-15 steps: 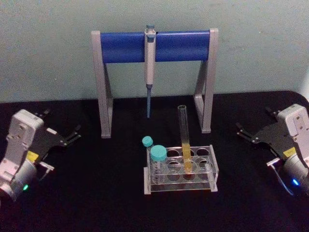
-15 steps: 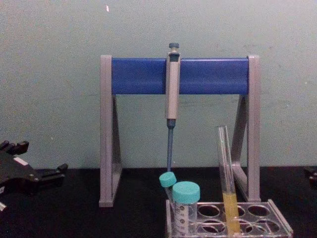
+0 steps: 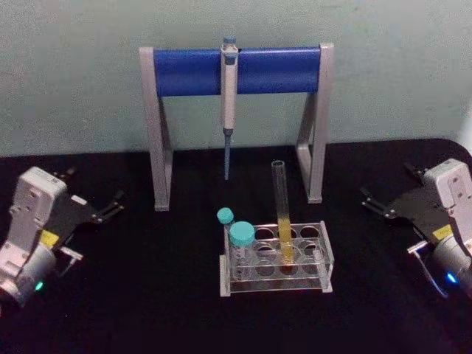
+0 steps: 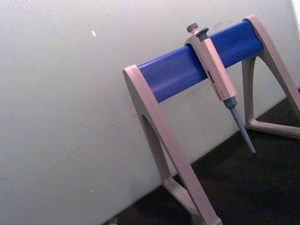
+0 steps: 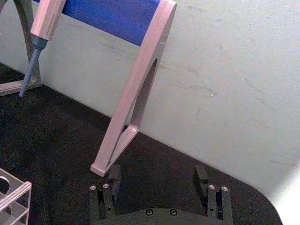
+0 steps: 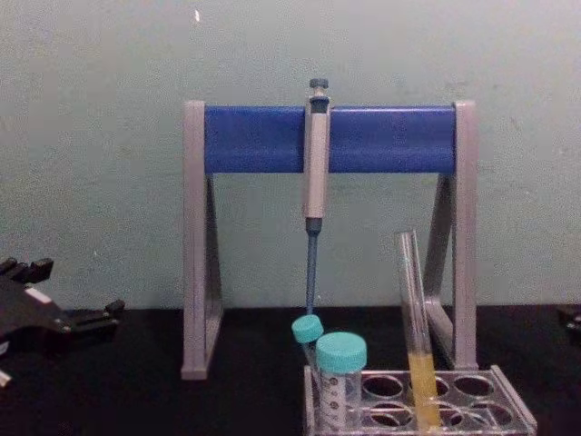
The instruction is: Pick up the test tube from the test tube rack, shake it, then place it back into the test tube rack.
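1. Two tools sit idle. Your left gripper [image 3: 92, 188] and right gripper [image 3: 389, 188] rest at opposite sides of the table [image 3: 147, 302], fingers spread, holding nothing.
2. The test tube [image 3: 281, 210] stands in a hole near the middle of the test tube rack [image 3: 324, 259], leaning slightly. It is tall, thin, clear and uncapped, with yellow liquid low down.
3. Shake too hard and the liquid may spill.
4. Pull sideways and you may drag the rack or knock the teal-capped tubes [image 3: 241, 234] just beside it.
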`<state>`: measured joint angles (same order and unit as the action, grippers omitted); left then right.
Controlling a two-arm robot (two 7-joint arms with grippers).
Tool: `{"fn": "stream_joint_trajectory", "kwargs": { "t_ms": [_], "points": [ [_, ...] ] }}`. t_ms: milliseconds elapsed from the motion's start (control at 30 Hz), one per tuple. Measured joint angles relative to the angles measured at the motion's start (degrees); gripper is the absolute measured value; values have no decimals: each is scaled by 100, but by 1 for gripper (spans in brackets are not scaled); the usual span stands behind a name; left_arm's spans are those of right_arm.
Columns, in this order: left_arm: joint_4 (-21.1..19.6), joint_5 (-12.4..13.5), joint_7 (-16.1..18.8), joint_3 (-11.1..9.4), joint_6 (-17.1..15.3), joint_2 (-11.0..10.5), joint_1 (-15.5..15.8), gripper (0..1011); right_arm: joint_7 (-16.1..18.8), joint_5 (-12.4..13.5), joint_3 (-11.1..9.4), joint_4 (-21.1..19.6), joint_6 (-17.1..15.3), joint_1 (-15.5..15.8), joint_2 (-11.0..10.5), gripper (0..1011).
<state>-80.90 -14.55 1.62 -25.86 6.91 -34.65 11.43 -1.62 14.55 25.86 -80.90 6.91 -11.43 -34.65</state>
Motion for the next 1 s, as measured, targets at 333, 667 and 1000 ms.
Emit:
{"fn": "stream_joint_trajectory", "kwargs": {
  "t_ms": [333, 667, 1000],
  "points": [
    [0, 0, 0, 0, 0, 0, 0, 1001, 0, 0, 0, 0, 0, 0, 0, 1000],
    [0, 0, 0, 0, 0, 0, 0, 1001, 0, 0, 0, 0, 0, 0, 0, 1000],
    [0, 0, 0, 0, 0, 0, 0, 1001, 0, 0, 0, 0, 0, 0, 0, 1000]
  ]
}}
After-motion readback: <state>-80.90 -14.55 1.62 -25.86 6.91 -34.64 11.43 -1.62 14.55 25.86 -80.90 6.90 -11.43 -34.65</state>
